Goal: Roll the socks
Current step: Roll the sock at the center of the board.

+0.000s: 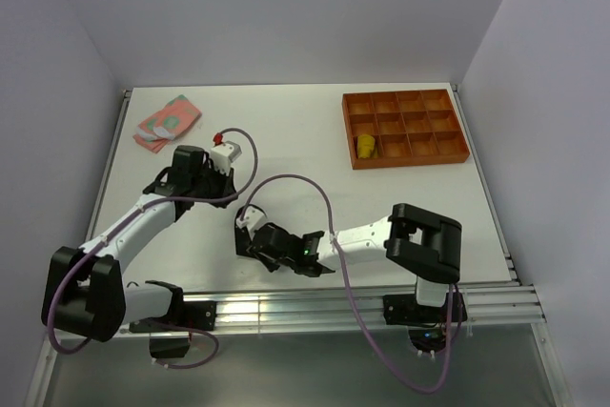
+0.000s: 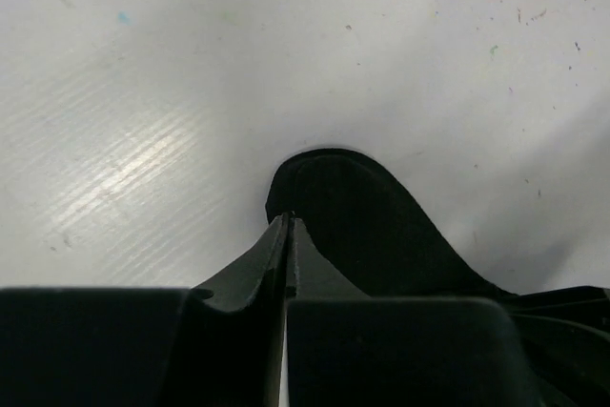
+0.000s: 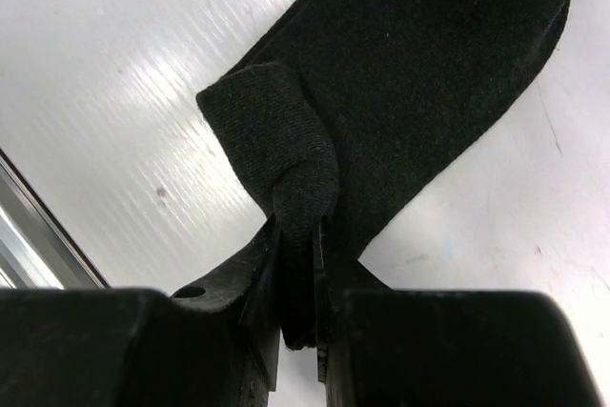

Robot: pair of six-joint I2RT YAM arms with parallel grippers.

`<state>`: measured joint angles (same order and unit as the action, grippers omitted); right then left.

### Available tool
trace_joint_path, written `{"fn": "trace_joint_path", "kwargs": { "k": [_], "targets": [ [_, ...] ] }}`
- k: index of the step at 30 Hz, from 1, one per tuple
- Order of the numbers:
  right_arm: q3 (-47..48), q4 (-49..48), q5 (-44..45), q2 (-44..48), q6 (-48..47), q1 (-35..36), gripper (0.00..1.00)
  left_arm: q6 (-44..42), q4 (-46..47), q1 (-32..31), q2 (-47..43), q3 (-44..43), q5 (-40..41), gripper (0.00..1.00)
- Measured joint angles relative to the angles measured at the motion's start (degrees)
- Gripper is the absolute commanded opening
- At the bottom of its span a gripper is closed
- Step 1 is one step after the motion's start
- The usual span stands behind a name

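White table [image 1: 286, 131] | mustard-yellow fabric sock [image 1: 365, 146] bundled in rigid orange compartment tray [image 1: 348, 131] | plain black sock [image 3: 429, 92] clamped by right gripper [image 3: 297, 235] | left gripper [image 2: 288, 221] jaws together | pink-green sock [image 1: 167, 123] unrolled

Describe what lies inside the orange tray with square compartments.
One mustard-yellow sock, bunched up, sits in the orange tray's near-left corner compartment. The other compartments show bare floor. Whatever lies beneath the sock is covered.

Fig. White table [image 1: 305, 131] enclosed by plain pale walls [image 1: 286, 7]; metal rails [image 1: 315, 300] along its near edge; soft even light.
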<state>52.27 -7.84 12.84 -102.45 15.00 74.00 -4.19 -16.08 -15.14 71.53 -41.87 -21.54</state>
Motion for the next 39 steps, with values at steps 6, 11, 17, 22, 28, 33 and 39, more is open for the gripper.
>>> {"fn": "trace_joint_path", "kwargs": {
  "k": [6, 11, 17, 22, 28, 33, 39],
  "targets": [
    [-4.5, 1.0, 1.3, 4.2, 1.7, -0.3, 0.01, 1.0, 2.7, -1.4, 1.9, 0.7, -0.2, 0.03],
    [-5.6, 2.0, 1.5, 5.6, 3.6, -0.4, 0.01, 0.7, 2.9, -1.4, 3.0, 0.5, -0.6, 0.06],
    [0.5, 6.0, -1.2, 2.1, 2.4, -1.6, 0.01, -1.3, 1.9, -1.4, 6.1, -3.7, -1.9, 0.18],
    [7.4, 9.9, -7.9, -1.7, 0.5, -6.7, 0.00, -4.8, -0.2, -1.3, 6.8, -5.0, -3.5, 0.21],
    [11.7, 11.9, -16.4, -4.7, 1.0, -13.2, 0.00, -8.5, -3.1, 1.2, 7.2, -5.4, -7.0, 0.22],
    [16.3, 15.4, -18.8, -7.1, 3.9, -13.8, 0.00, -10.4, -5.5, 5.8, 7.1, -6.3, -8.1, 0.22],
    [17.4, 17.2, -20.8, -7.1, 6.3, -13.8, 0.00, -18.2, -10.0, 9.4, 7.0, -8.1, -12.2, 0.23]
  ]
}}
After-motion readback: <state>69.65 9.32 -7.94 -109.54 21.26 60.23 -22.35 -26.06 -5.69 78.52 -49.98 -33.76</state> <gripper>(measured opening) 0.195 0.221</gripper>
